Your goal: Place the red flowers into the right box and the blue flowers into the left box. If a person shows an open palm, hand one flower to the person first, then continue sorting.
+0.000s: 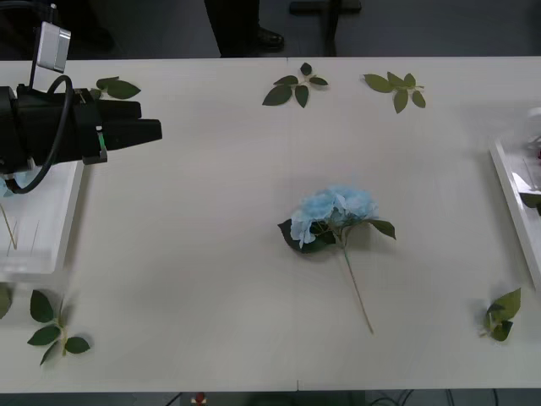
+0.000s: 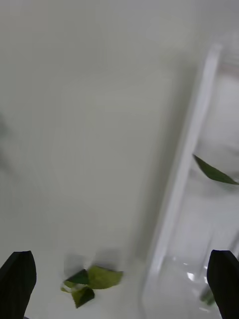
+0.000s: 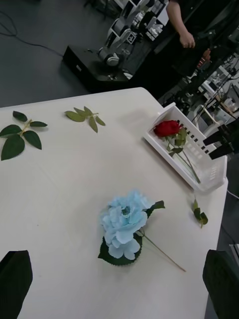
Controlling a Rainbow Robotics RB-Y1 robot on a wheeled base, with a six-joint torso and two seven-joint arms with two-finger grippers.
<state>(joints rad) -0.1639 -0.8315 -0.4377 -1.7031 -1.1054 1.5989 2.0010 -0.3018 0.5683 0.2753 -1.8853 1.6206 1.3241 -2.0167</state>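
One blue flower [image 1: 334, 210] lies mid-table with its stem toward me; the left wrist view has this blue flower [image 3: 123, 227] ahead of the fingers. My left gripper [image 1: 139, 127] hovers open and empty over the table's left side, beside the left box [image 1: 42, 224], where a thin stem and a bit of pale blue show. A red flower [image 3: 167, 128] lies in the right box [image 3: 199, 167]. My right gripper [image 2: 122, 256] is open and empty, low over the table next to the right box [image 2: 181, 169], whose rim [image 1: 511, 190] shows at the front view's right edge.
Loose leaf sprigs lie at the far edge [image 1: 294, 87] [image 1: 397, 87], far left [image 1: 114, 86], near left [image 1: 55, 326] and near right [image 1: 503, 315]; the last sprig [image 2: 89, 281] is close to my right fingers. A wide bare stretch separates the blue flower from the left box.
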